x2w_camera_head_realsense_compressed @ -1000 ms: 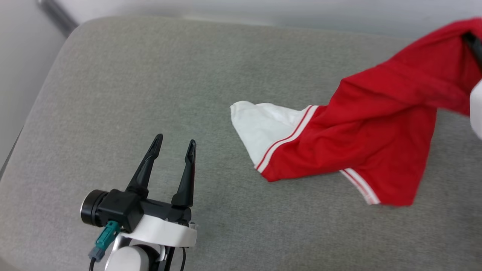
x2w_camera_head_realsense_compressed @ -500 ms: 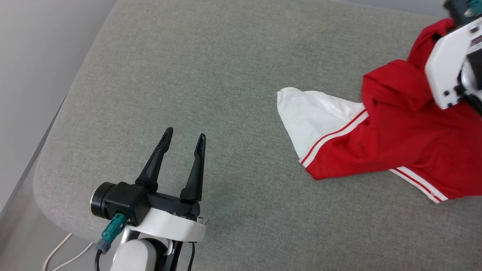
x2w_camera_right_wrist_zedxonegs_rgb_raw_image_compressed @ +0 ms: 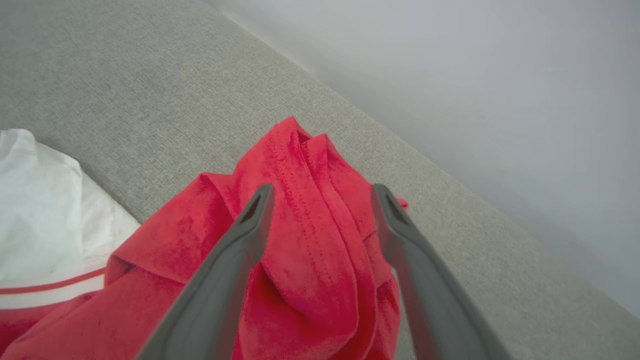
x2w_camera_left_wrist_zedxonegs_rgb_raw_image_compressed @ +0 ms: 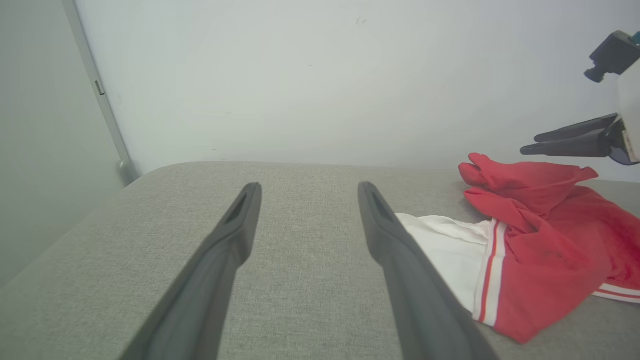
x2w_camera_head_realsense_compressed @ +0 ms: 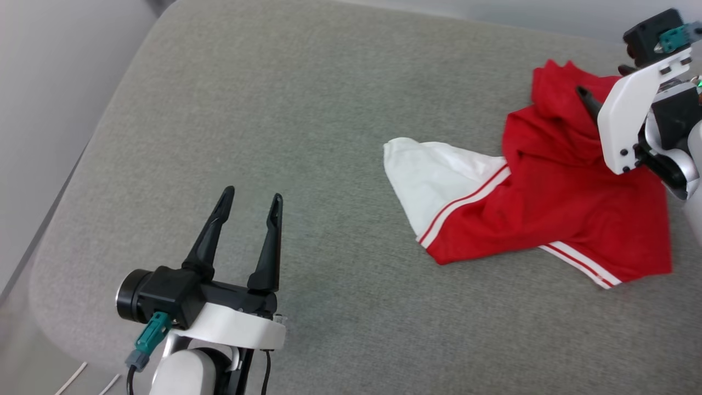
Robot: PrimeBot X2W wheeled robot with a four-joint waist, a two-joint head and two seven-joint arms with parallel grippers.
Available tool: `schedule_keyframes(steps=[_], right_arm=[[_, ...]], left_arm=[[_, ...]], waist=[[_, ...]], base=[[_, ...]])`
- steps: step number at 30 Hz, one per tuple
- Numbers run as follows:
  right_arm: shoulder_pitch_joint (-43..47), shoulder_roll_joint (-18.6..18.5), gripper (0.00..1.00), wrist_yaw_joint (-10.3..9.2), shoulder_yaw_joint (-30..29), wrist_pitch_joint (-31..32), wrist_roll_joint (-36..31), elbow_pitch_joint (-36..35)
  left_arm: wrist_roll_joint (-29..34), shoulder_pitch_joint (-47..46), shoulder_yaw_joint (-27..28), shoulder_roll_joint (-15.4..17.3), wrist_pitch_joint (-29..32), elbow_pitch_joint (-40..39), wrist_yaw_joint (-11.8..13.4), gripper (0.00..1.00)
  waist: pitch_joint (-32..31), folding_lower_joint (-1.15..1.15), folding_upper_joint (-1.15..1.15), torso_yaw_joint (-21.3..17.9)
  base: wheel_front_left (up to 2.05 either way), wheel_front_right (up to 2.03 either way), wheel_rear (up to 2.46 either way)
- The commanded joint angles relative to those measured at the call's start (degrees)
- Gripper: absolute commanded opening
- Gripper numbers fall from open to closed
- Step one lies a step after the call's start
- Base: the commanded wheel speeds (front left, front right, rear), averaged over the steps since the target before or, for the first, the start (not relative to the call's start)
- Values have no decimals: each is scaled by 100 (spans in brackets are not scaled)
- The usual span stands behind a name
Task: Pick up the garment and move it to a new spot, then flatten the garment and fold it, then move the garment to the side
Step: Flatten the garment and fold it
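Now, fingers spread, the right gripper is just above the garment; left gripper spread, empty.

Left gripper: fingers spread, well left of the garment. Right gripper: fingers apart, just above its bunched top.

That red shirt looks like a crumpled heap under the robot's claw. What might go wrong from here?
1. The red jersey T-shirt lies just below the fingers of the open right gripper; dipping lower might snag and drag it.
2. The shirt lies bunched in layers, only one white sleeve spread out, so a flattening grab may pinch several layers together.
3. It sits near the grey cushion's far edge and could bunch up against the wall.
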Motion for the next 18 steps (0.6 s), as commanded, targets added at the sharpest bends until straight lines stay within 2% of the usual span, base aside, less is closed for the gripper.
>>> schedule_keyframes(steps=[1, 11, 18], right_arm=[[-87, 22, 100, -6, -25, -68, 46, 14], [628, -63, 100, -5, -530, -1538, 655, -566], [1737, -67, 100, -5, -1318, -2625, 590, -1443]], left_arm=[[28, 22, 22, -5, -15, -21, -9, 100], [116, 110, 384, 6, -15, -126, -9, 100], [35, 143, 610, 80, -14, -209, -9, 100]], waist=[[-120, 0, 0, -143], [-587, 0, 0, -956], [-741, 0, 0, -1430]], base=[[0, 0, 0], [0, 0, 0], [0, 0, 0]])
